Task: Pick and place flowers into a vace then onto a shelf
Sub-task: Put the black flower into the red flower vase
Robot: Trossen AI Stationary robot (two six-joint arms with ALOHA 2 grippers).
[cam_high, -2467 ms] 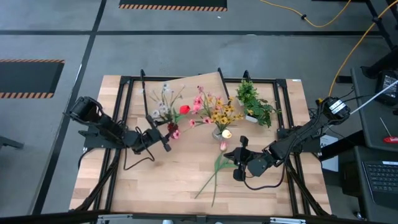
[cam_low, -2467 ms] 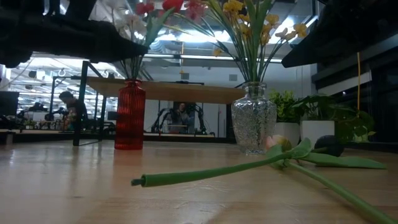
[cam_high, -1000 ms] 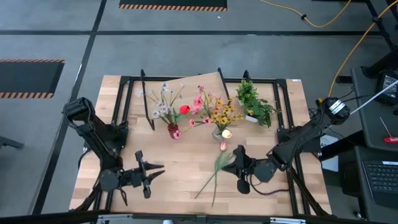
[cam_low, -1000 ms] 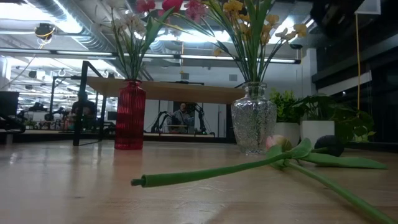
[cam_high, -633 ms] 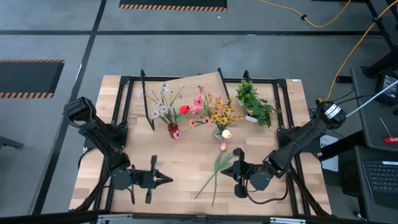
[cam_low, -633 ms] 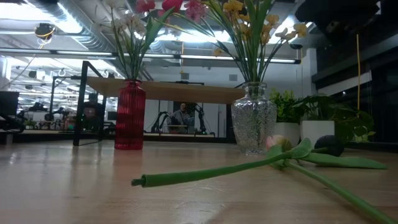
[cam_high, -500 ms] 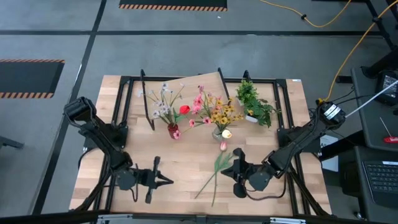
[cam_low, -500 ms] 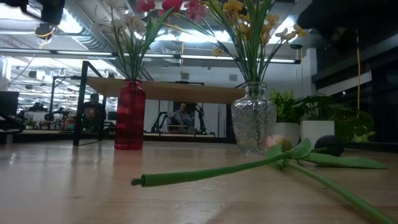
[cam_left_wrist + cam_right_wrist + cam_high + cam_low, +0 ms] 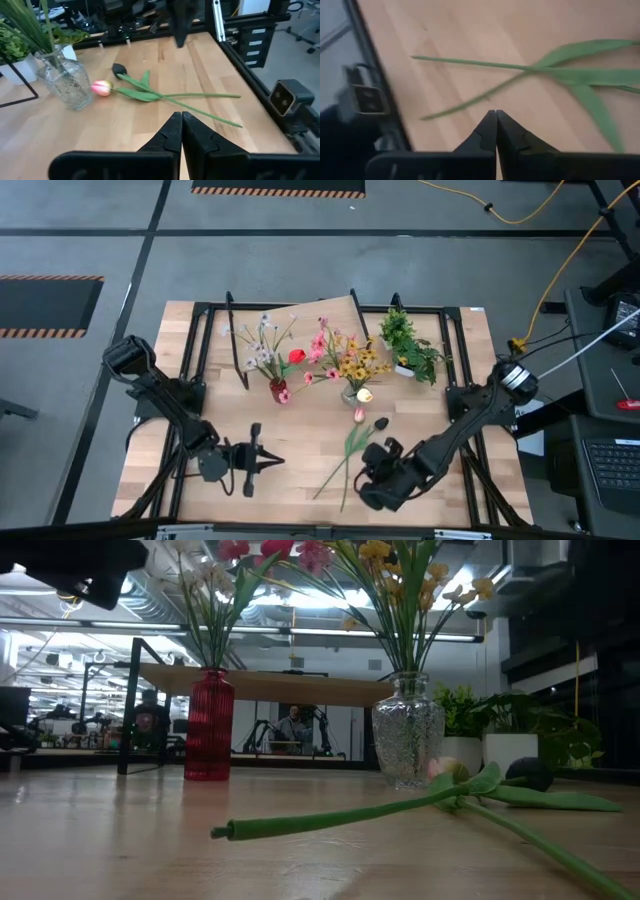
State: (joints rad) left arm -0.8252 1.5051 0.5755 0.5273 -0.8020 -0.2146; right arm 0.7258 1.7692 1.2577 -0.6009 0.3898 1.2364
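Note:
Two loose flowers lie on the table: a pink tulip [image 9: 358,415] and a dark maroon one [image 9: 380,423], their long green stems [image 9: 335,475] running toward the near edge. My left gripper [image 9: 268,462] is shut, hovering left of the stems with its fingers pointing at them. My right gripper [image 9: 363,498] is shut too, above the stems' near ends [image 9: 470,62]. A red vase [image 9: 280,392] and a clear glass vase [image 9: 350,393] stand upright mid-table, both holding flowers. The shelf [image 9: 270,686] stands behind them.
A bushy potted plant in a white pot [image 9: 410,350] stands at the far right. Black frame rails [image 9: 190,380] run along both table sides. Bare wood [image 9: 300,435] lies between the vases and the near edge. In the low view, people show in the room beyond.
My left gripper has moved toward the table's near edge, closer to the stems, and has shut. My right gripper has swung toward the near edge and now sits over the stems' lower ends. The flowers and vases have stayed put.

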